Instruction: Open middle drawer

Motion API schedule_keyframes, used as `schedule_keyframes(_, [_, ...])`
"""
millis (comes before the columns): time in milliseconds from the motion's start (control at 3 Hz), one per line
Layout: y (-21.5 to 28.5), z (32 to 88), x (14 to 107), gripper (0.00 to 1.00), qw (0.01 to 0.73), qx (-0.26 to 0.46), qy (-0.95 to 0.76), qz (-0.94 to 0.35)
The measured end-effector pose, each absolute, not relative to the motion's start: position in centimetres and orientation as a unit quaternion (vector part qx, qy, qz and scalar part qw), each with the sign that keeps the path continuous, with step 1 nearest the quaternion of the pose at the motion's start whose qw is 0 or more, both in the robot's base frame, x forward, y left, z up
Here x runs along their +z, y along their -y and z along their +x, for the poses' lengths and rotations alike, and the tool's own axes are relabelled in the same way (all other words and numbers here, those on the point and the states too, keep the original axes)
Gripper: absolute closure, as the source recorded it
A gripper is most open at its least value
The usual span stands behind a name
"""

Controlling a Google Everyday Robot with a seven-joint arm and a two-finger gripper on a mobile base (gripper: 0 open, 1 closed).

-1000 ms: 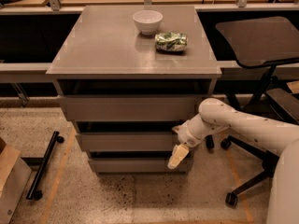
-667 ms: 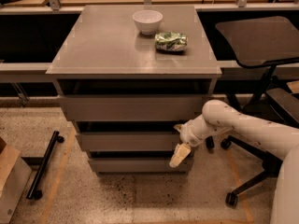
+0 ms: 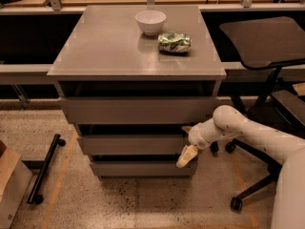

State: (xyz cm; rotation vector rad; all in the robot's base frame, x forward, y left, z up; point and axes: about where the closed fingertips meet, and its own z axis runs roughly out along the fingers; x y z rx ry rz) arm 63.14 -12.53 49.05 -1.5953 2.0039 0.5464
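The grey cabinet (image 3: 136,56) has three drawers stacked under its flat top. The middle drawer (image 3: 131,144) is the second one, a wide plain grey front with a dark gap above it. It sits a little forward of the cabinet body. My gripper (image 3: 187,155), pale and on the end of the white arm (image 3: 248,132), is at the right end of the middle drawer's front, reaching in from the right. Its tip hangs down over the drawer's lower right corner. The top drawer (image 3: 138,109) and the bottom drawer (image 3: 140,168) sit above and below it.
A white bowl (image 3: 150,22) and a crumpled green bag (image 3: 174,42) lie on the cabinet top. A black office chair (image 3: 267,42) stands at the right, behind my arm. A black wheeled bar (image 3: 45,168) and a cardboard box (image 3: 9,182) are on the floor at the left.
My gripper has shifted slightly right along the right end of the middle drawer. The drawer front shows no clear movement.
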Motion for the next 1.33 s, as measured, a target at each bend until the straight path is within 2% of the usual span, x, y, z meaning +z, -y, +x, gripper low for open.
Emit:
schedule_keyframes(1000, [13.4, 65.8, 43.0, 0.0, 0.257, 0.239, -0.761, -0.546])
schedule_keyframes(1333, [13.4, 65.8, 43.3, 0.25, 0.257, 0.239, -0.761, -0.546])
